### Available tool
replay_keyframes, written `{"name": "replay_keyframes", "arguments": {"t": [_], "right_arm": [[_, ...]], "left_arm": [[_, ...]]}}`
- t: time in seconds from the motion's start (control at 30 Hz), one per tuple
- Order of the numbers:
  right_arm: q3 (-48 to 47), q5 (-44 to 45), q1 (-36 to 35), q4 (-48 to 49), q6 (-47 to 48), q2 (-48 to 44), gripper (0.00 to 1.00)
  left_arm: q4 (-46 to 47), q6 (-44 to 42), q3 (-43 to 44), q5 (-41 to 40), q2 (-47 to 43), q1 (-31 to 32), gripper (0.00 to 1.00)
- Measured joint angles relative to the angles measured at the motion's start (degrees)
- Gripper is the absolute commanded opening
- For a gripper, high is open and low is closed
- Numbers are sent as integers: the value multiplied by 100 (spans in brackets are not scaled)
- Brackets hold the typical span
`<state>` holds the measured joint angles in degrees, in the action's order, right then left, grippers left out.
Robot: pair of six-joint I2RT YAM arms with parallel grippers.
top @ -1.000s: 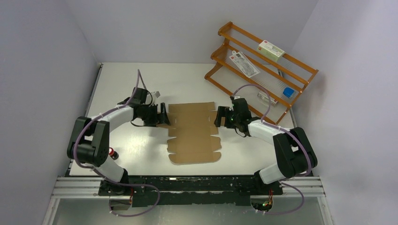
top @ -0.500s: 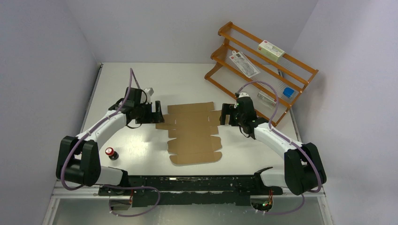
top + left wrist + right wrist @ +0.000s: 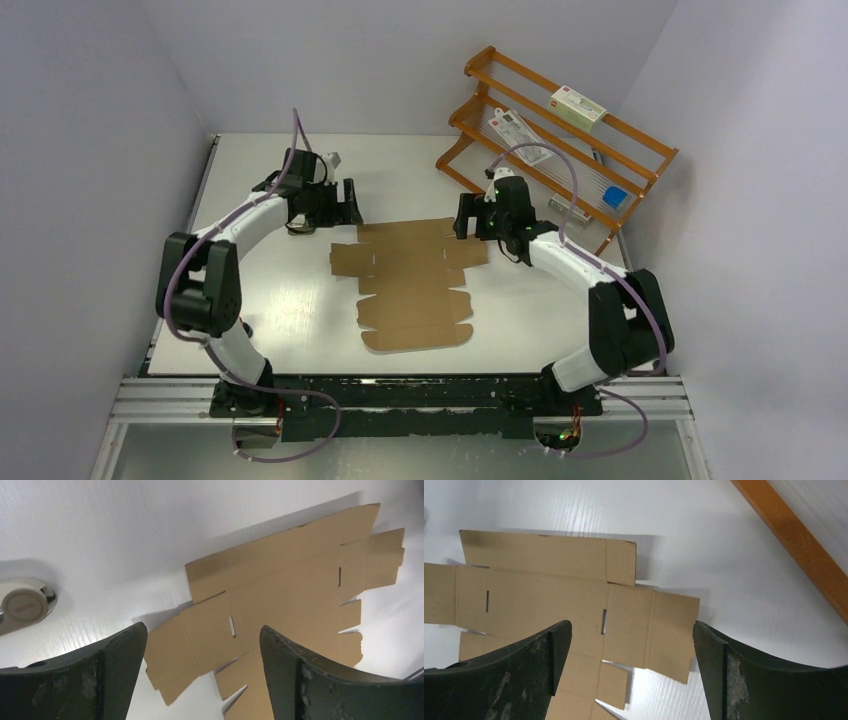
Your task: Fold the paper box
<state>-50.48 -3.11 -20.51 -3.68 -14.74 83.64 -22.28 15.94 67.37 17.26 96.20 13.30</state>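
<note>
The paper box is a flat brown die-cut sheet lying unfolded on the white table, with its side flaps spread out. My left gripper hovers open just beyond the sheet's far left corner and holds nothing. My right gripper hovers open at the far right corner, also holding nothing. In the left wrist view the sheet lies below the left gripper, clear of both dark fingers. In the right wrist view the right flap shows below the right gripper, untouched.
An orange wire rack leans at the back right and holds white packages and a blue item. Its orange rail runs close beside the right gripper. A pale round object lies at the left. Grey walls enclose three sides.
Both grippers have moved from the sheet's side flaps toward its far corners. The side flaps now lie spread flat on the table.
</note>
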Motion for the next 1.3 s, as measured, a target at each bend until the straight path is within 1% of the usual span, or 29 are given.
{"name": "replay_keyframes", "arguments": {"t": [0.17, 0.23, 0.43, 0.53, 0.7, 0.87, 1.07, 1.3], "right_arm": [[-254, -254, 31, 125, 0, 647, 87], [-334, -328, 48, 157, 0, 852, 83], [-507, -601, 118, 385, -50, 1379, 72], [-601, -800, 127, 520, -125, 1639, 69], [-643, -997, 127, 719, -267, 1869, 63], [-778, -1132, 129, 881, -339, 2149, 57], [-817, -1259, 131, 1115, -413, 2476, 51], [-876, -1368, 136, 1270, -444, 2610, 41]], "left_arm": [[46, 13, 168, 125, 612, 0, 87], [46, 11, 168, 175, 782, -4, 85], [74, 28, 168, 407, 979, -116, 81], [153, 35, 170, 507, 992, -160, 78], [195, 37, 216, 671, 1204, -164, 78], [197, 33, 221, 745, 1351, -164, 75], [225, 31, 328, 835, 1471, -164, 71], [317, 33, 374, 992, 1585, -188, 65]]}}
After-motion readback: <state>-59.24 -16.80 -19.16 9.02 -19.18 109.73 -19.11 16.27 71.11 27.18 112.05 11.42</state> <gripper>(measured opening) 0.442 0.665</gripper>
